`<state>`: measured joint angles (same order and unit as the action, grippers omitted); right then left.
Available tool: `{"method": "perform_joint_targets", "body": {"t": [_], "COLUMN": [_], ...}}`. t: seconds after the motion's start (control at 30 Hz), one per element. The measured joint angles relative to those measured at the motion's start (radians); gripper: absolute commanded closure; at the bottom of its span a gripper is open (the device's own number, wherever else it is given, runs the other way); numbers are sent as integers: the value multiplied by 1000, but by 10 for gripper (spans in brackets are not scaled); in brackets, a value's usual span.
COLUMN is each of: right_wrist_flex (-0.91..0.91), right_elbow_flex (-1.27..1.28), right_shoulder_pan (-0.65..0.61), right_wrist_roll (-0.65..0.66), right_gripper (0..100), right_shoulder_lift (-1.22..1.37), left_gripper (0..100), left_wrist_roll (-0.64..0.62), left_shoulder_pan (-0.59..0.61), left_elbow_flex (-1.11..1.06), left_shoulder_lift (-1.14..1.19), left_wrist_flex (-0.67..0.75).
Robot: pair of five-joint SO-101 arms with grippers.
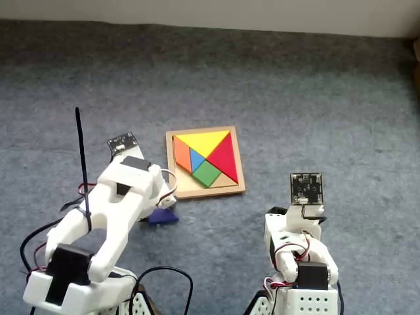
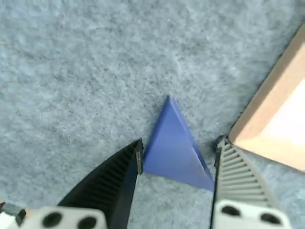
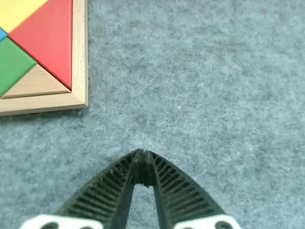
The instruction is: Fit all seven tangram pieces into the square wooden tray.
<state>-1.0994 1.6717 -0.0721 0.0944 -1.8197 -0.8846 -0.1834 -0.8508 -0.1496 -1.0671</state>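
The left gripper point(image 2: 178, 150) is spread open astride the blue triangle point(image 2: 172, 131), which lies flat on the desk point(image 1: 315, 98) just beside the tray point(image 1: 210, 192). It should close squarely on two edges so the triangle doesn't pivot. The right gripper point(image 3: 143, 164) is clenched shut and empty.

Jaws spread on the left arm point(image 1: 118, 197) — pressed together on the right arm point(image 1: 289, 237).

no readable text, labels or numbers

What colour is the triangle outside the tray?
The triangle is dark blue; best in left wrist view.
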Motion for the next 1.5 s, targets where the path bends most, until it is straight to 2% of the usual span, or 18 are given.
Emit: {"method": "perform_joint_targets", "body": {"t": [0.23, 0.43, 0.53, 0.63, 0.77, 0.93, 1.07, 1.23, 1.5], "right_wrist_flex": [0, 0, 0, 0, 0, 0, 0, 0, 0], "right_elbow_flex": [0, -2, -18, -61, -141, -262, -388, -557, -733], "right_shoulder_pan": [0, 0, 0, -23, -101, -189, -262, -428, -740], "right_wrist_roll": [0, 3, 101, 236, 276, 276, 245, 170, 51], "right_gripper": [981, 978, 978, 978, 978, 978, 978, 968, 804], "right_shoulder_lift": [0, 0, 0, 0, 0, 51, 233, 503, 845], "left_gripper": [762, 762, 768, 836, 998, 998, 994, 994, 994], "left_wrist_roll": [18, 74, 74, 78, 87, 135, 138, 138, 138], "left_shoulder_pan": [32, 124, 183, 233, 275, 327, 388, 459, 652], "left_elbow_flex": [189, 298, 338, 356, 358, 368, 370, 370, 370], "left_shoulder_lift": [3, 3, 3, 3, 3, 3, 3, 3, 3], "left_wrist_flex": [-275, -345, -347, -347, -347, -348, -348, -348, -327]}}
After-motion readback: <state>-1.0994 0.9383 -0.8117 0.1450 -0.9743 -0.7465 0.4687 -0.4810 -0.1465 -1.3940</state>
